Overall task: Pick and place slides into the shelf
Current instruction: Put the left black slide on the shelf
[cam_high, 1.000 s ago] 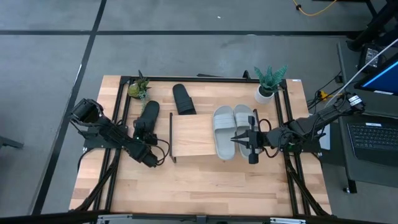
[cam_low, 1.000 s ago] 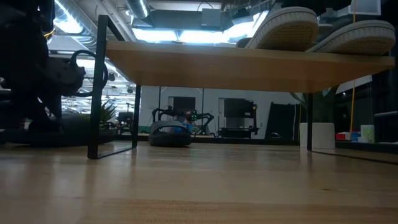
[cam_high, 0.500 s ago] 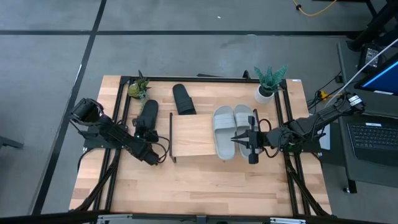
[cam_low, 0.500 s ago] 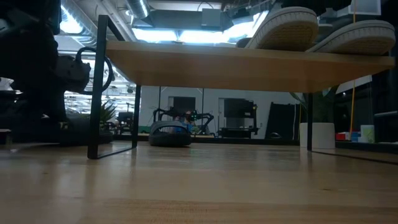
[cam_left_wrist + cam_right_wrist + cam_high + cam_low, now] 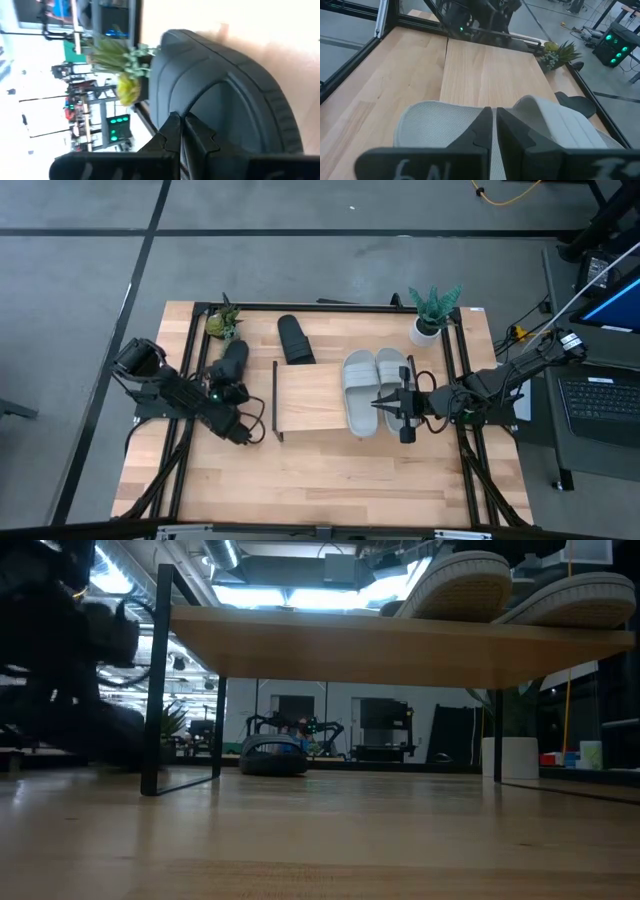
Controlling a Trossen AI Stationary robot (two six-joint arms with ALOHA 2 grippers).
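Left pincer (image 5: 222,383) pinches shut on a matte black slide (image 5: 231,358) — ribbed, rounded rubber.

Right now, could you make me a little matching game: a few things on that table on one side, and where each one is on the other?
Things:
1. grey slides
2. black slide left of the shelf
3. other black slide
4. white plant pot

Places:
A. far right corner of the table
B. on the shelf
C. on the table behind the shelf
D. in the left gripper

Pairs: 1-B, 2-D, 3-C, 4-A
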